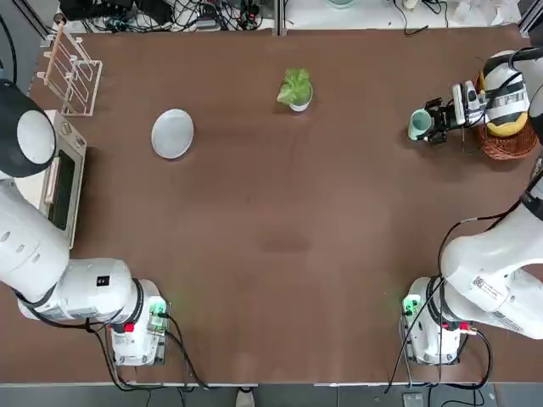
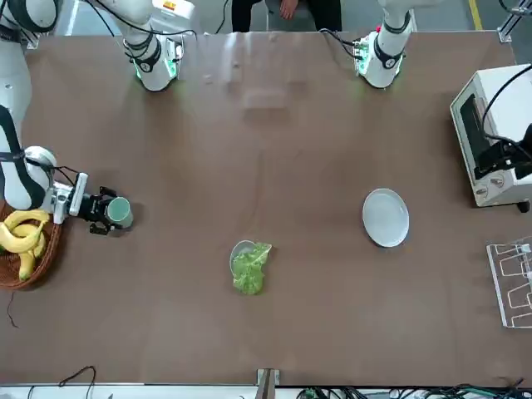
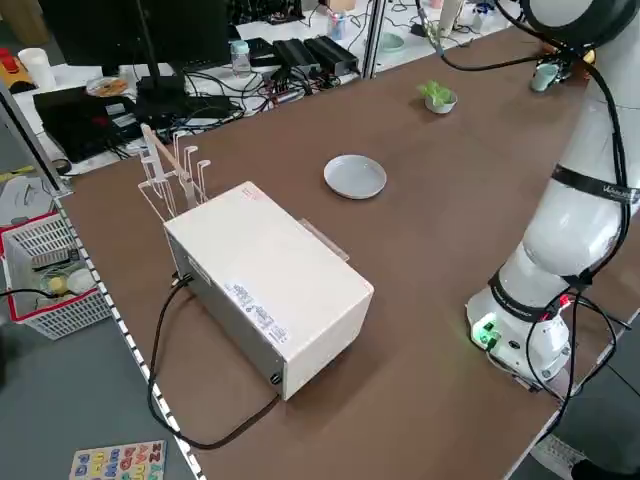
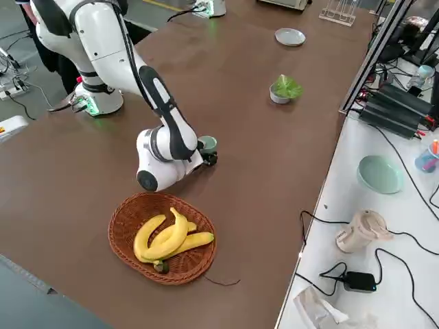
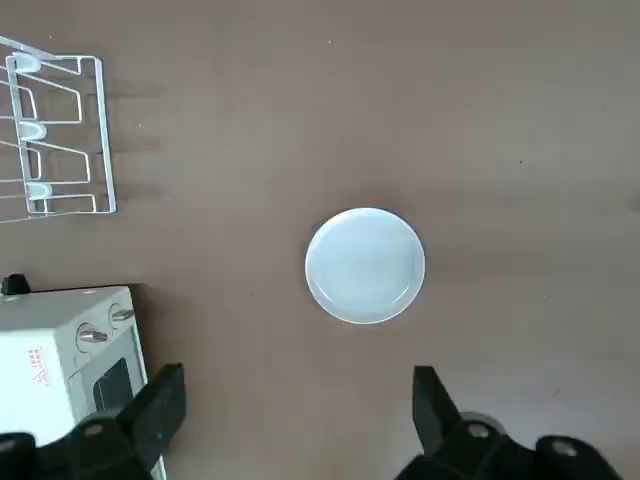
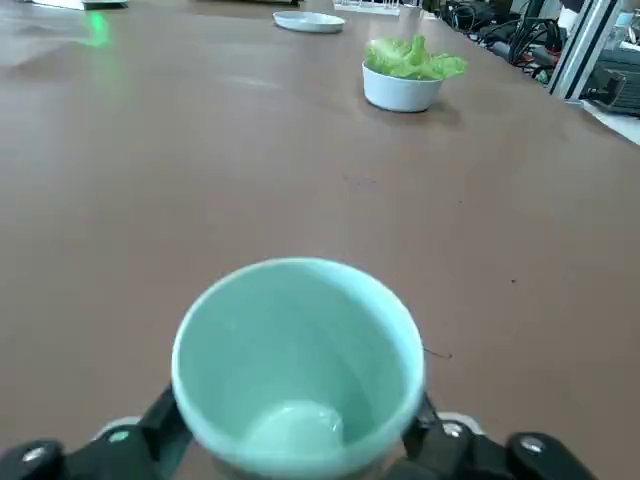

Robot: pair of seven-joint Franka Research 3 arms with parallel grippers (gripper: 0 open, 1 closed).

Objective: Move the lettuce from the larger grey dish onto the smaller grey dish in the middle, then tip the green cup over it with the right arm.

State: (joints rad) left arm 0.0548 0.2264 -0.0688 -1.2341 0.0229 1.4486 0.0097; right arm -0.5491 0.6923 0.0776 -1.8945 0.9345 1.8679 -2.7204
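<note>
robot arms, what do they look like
Both are white and rounded, with black bands at the joints, loose black cables and green lights near the base. The left gripper has black fingers with round silver screws; the right gripper is black too, also with silver screws.

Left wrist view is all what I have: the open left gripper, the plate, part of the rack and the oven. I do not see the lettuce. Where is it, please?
Observer: The lettuce is in the small deep bowl, its leaves sticking out over the rim.
Operator: Thank you. Your answer means that nothing waits for my left gripper on the plate. And the green cup, please?
Observer: The mint-green cup is at the right gripper, well off to the robot's right of the bowl. Whether it is gripped, I cannot tell.
Operator: Is something else near the right arm?
Observer: Yes, a wicker basket with bananas in it.
</note>
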